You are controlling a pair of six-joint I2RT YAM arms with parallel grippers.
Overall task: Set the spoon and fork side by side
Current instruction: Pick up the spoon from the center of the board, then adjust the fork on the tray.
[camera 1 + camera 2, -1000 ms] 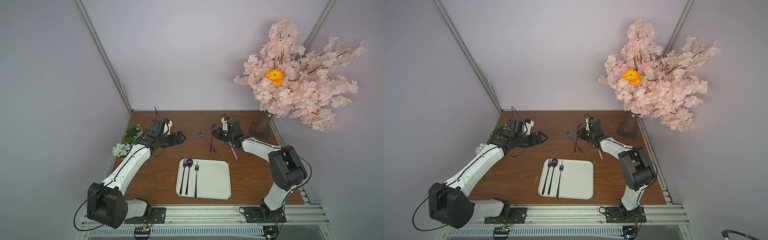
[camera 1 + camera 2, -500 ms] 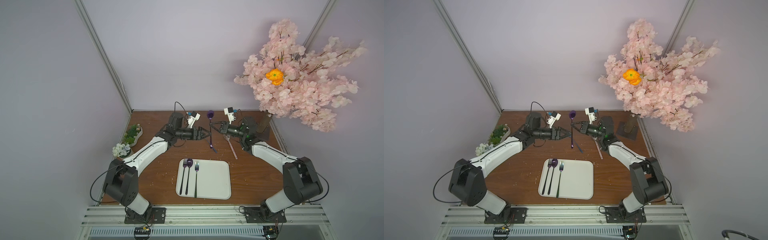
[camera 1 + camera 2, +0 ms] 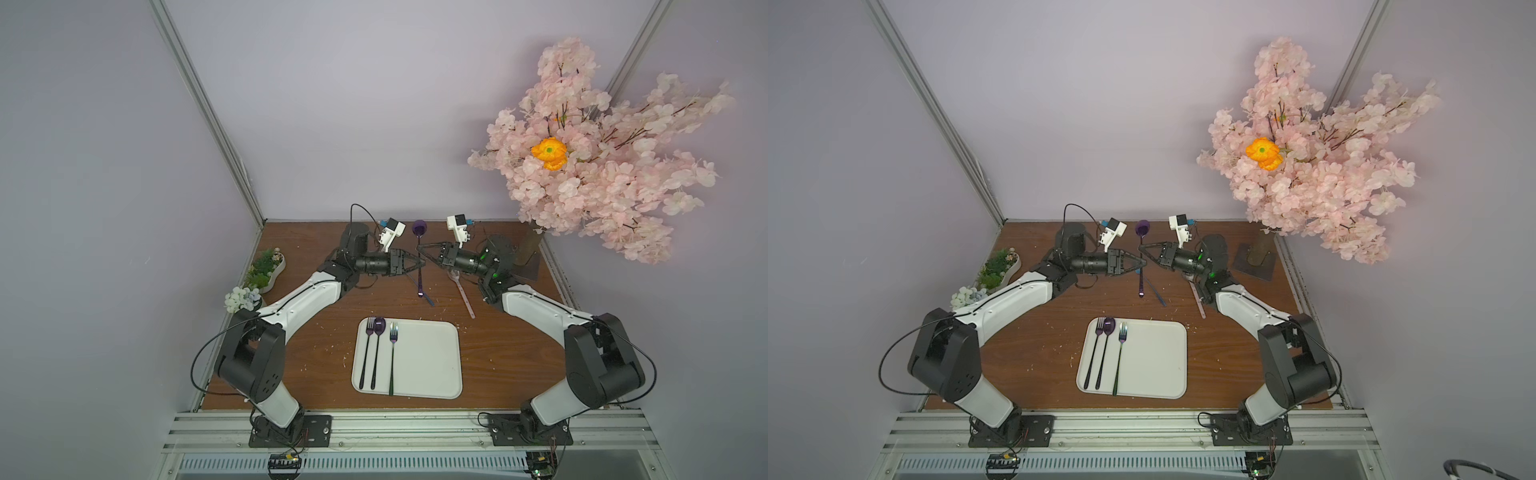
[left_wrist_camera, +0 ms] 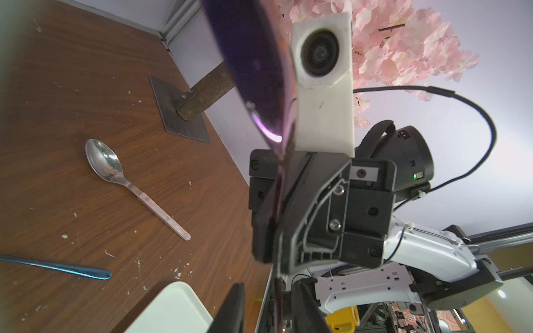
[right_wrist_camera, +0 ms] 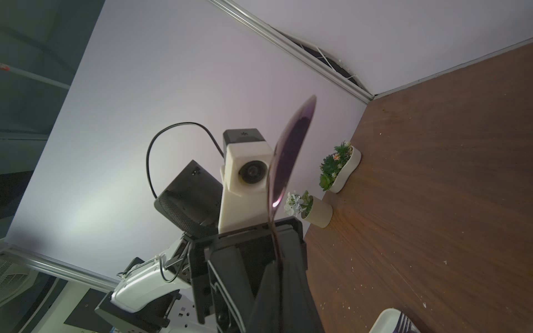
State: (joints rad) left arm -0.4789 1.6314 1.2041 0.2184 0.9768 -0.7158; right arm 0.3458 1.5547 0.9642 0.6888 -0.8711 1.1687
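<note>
1. Brought closer since the earlier frame, the left tool is narrowed around the handle of the purple spoon, jaws partly open, with a gap left.
2. Upright above the tabletop, bowl up, that spoon is pinched by the fully closed right tool.
3. Nearer the front, a fork is laid on the white tray.

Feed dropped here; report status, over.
Right end effector shut on purple spoon, upright. Left end effector open around its handle. Blue utensil and silver spoon loose on table below.
</note>
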